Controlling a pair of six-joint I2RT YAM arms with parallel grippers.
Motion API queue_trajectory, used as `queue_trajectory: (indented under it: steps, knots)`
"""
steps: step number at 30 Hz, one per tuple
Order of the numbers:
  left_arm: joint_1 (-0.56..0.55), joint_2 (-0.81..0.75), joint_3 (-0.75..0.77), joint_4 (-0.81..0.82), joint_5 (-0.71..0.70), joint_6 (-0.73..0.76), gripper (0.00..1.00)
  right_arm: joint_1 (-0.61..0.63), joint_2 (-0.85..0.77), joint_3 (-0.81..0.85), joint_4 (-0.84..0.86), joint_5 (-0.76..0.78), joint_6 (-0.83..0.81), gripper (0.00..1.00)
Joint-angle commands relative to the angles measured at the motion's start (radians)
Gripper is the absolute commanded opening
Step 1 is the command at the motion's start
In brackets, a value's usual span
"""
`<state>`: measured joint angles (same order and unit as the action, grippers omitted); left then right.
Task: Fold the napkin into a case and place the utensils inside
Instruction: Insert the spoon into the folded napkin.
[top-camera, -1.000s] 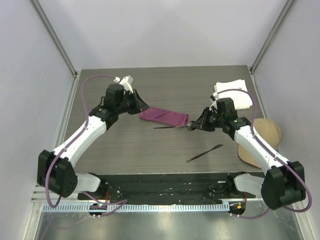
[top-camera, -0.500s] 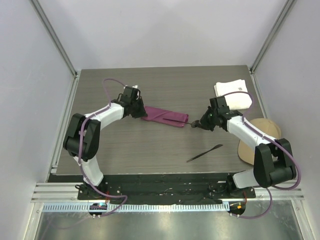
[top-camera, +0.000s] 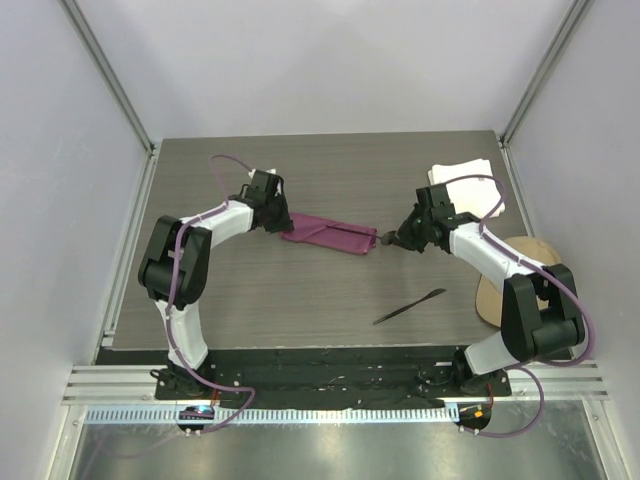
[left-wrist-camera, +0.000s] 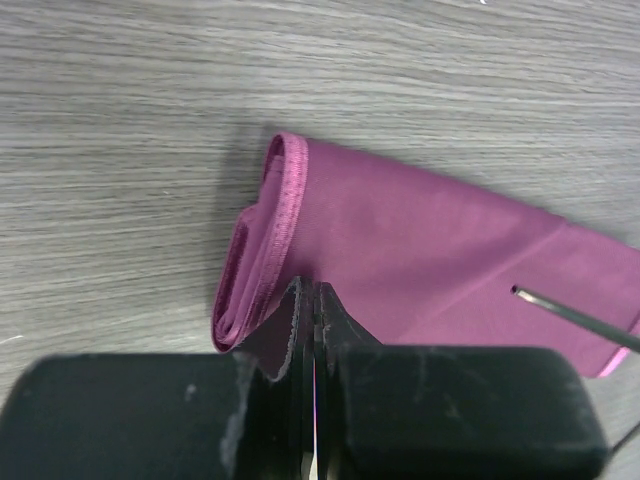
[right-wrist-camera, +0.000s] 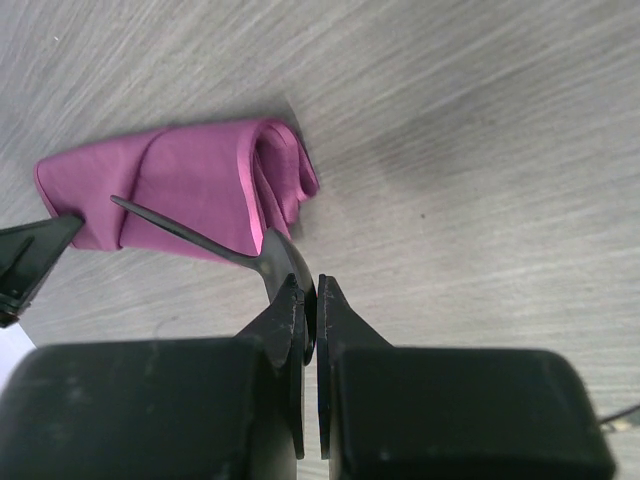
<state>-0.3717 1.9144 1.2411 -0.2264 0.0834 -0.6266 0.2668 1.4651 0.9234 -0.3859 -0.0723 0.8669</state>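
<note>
At the left pincer (left-wrist-camera: 310, 300), tips pressed together on the near edge of the folded napkin (left-wrist-camera: 420, 240). At the right pincer (right-wrist-camera: 305, 290), a tight pinch on the broad end of the spoon (right-wrist-camera: 278, 262), thin handle out over the napkin's right end. Napkin flat mid-table (top-camera: 300, 300), between both arms. Nearer the bases, a second dark utensil (top-camera: 410, 305), loose and well apart. Off right, a white cloth (top-camera: 480, 172) and tan cap (top-camera: 535, 262).

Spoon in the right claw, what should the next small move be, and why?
Probably draw the spoon back a little and drop its handle tip to the folded mouth of the case. The right claw is shut on the spoon's head, but the handle lies over the cloth, not between its layers. The left claw pinches the far end.
</note>
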Motion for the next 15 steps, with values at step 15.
queue_trajectory:
  steps: [15]
  knots:
    - [0.007, 0.02, 0.0, 0.018, -0.025, -0.005, 0.0, 0.003, -0.014, -0.032, 0.093, 0.011, -0.031, 0.01]
